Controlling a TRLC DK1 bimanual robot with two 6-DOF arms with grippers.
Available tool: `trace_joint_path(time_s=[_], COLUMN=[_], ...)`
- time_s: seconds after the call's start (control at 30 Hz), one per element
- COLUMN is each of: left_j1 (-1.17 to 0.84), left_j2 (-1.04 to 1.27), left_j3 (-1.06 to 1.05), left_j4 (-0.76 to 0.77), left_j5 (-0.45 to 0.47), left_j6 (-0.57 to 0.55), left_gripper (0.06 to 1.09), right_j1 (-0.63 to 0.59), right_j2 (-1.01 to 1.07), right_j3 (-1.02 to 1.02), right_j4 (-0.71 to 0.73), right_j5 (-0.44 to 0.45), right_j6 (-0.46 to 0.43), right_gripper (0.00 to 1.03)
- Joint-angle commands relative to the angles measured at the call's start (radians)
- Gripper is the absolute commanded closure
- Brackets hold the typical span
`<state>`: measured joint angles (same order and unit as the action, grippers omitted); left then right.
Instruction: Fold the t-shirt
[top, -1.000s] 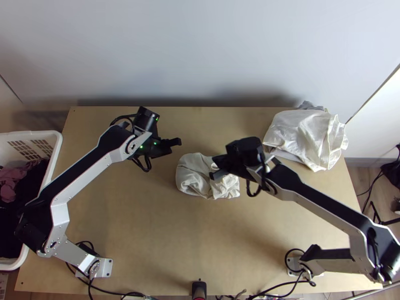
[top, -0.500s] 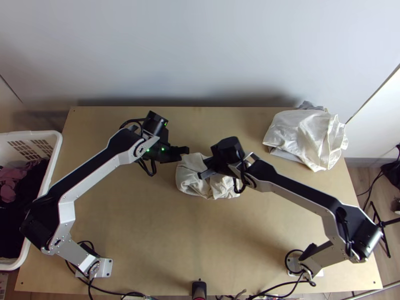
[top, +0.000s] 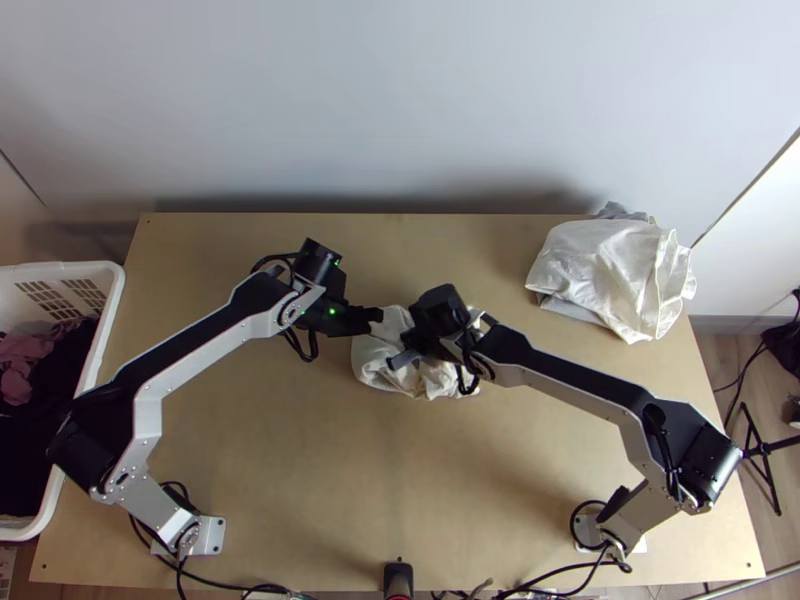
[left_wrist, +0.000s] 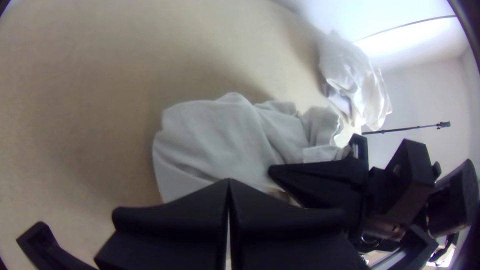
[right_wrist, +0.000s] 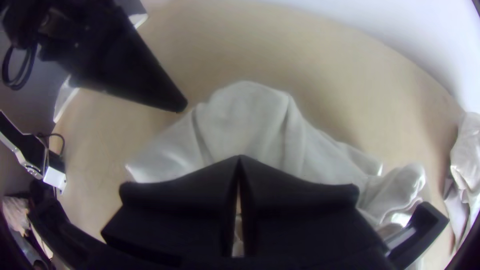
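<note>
Off-white cloth makes the shirt, which lies bunched near the middle of the tabletop, with several soft creases and a small roll of fabric at its right part. The left hand is at the far left edge of the shirt, low and pointing to the right; whether it touches the cloth, I cannot tell. In the left wrist view, the two fingers of the left hand are pressed together, and I see no cloth between their tips. The right hand is above the shirt, pointing to the left. Its fingers are also pressed together, with their tips meeting over the cloth, but I cannot tell if they touch it. At the far right corner of the tabletop lies a loose white pile, with some grey cloth behind it. A white basket stands beside the left edge, holding dark clothes and a pink piece.
</note>
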<state>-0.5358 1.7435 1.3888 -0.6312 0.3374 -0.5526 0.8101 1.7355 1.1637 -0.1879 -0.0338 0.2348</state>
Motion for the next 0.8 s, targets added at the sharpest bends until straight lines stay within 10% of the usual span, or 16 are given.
trace_joint_path(time_s=[0.0, 0.77], left_j1=[-0.026, -0.055], left_j2=[0.067, 0.074], left_j3=[-0.005, -0.085], left_j4=[0.056, 0.11], left_j5=[0.009, 0.003], left_j6=[-0.017, -0.038], left_gripper=[1.05, 1.05], right_j1=[0.029, -0.141], right_j2=[0.012, -0.057], right_j3=[-0.027, -0.124], right_j4=[-0.039, -0.084], right_j5=[0.002, 0.041], right_j6=[-0.003, -0.118], right_gripper=[1.0, 1.0])
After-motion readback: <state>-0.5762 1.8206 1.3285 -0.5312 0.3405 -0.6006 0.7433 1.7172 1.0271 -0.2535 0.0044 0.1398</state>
